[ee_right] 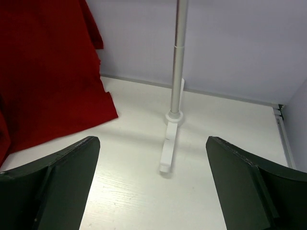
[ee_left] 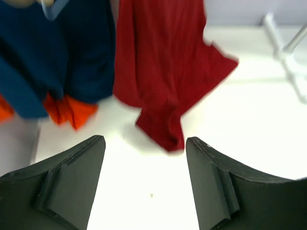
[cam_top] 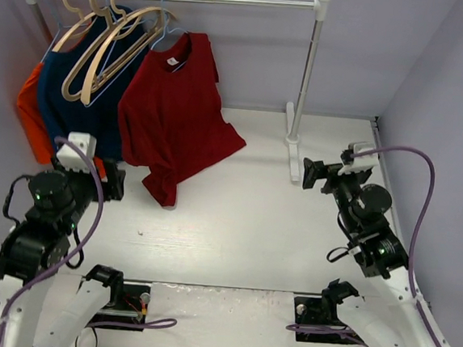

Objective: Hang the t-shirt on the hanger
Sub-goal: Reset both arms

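Seemingly finished, or nearly so: t-shirt already on hanger, hooked over the rail along the far edge of the table, just right of the wooden hangers and navy shirt. Lower hem pooled on the tabletop toward the far-left corner and hanging somewhat crooked, so perhaps only a straightening left.

Left gripper partly open and holding nothing, near the left edge, aimed at the shirt's lowest folds. Right gripper spread wide and holding nothing, near the right edge, facing the rack's foot.

Dark red cloth — soft, matte, creased in loose vertical folds, with a small white label inside the neck. Thin light-blue wire with slim hook; smooth pale tube for the rail; white, faintly grained tabletop.
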